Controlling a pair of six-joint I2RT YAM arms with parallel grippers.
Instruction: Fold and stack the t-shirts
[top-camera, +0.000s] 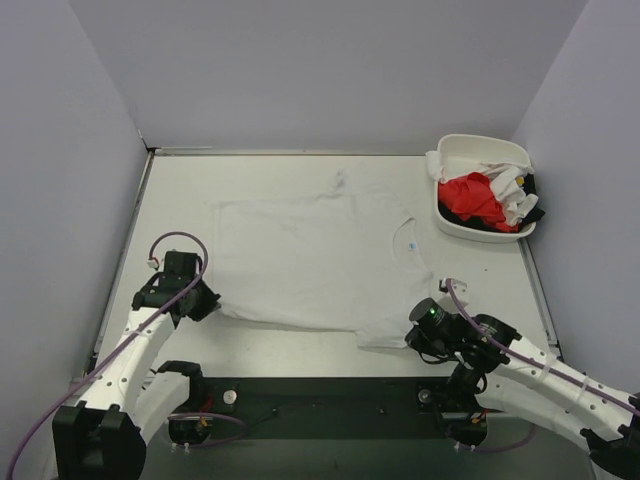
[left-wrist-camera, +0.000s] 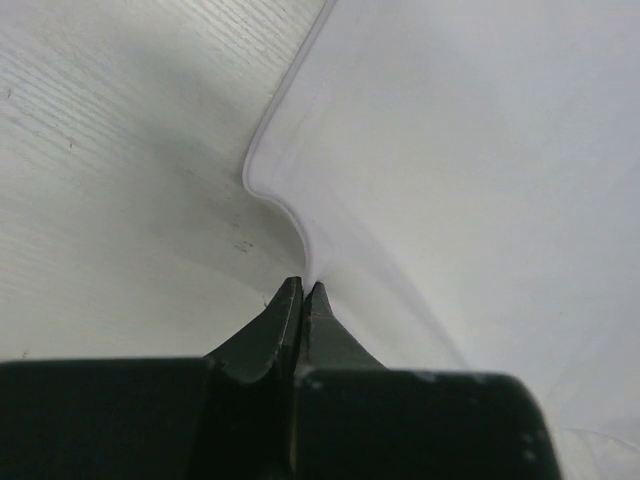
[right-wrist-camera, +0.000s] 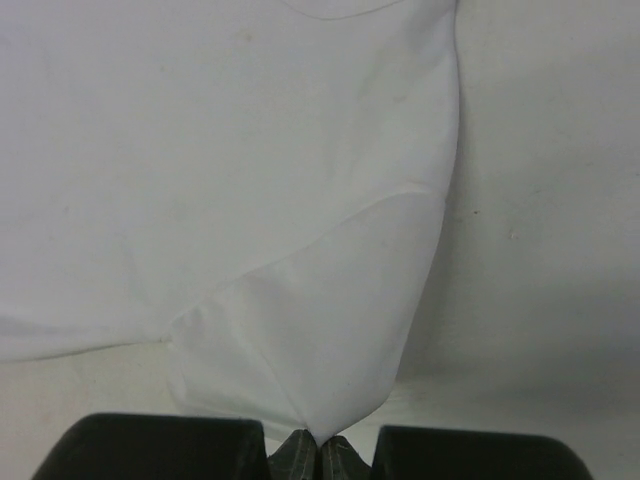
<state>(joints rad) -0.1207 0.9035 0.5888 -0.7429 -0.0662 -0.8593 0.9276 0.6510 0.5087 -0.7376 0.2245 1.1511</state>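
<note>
Top external: finds the white t-shirt (top-camera: 310, 265) spread flat at mid-frame, collar toward the right. Has the left gripper (top-camera: 205, 303) pinched fully shut on the hem corner at lower left and the right gripper (top-camera: 415, 335) clamped tight on the sleeve tip at lower right, probably to lift the whole near edge evenly for a first fold. Left wrist: confirms closed tips biting a raised ridge of cloth. Keeps the red t-shirt (top-camera: 470, 198) and other shirts heaped in the tub (top-camera: 480, 150), upper right, for later.

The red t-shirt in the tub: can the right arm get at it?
Probably not yet: the right gripper is shut on a sleeve of the white t-shirt. The red t-shirt lies exposed in the tub; after release the way looks free.
</note>
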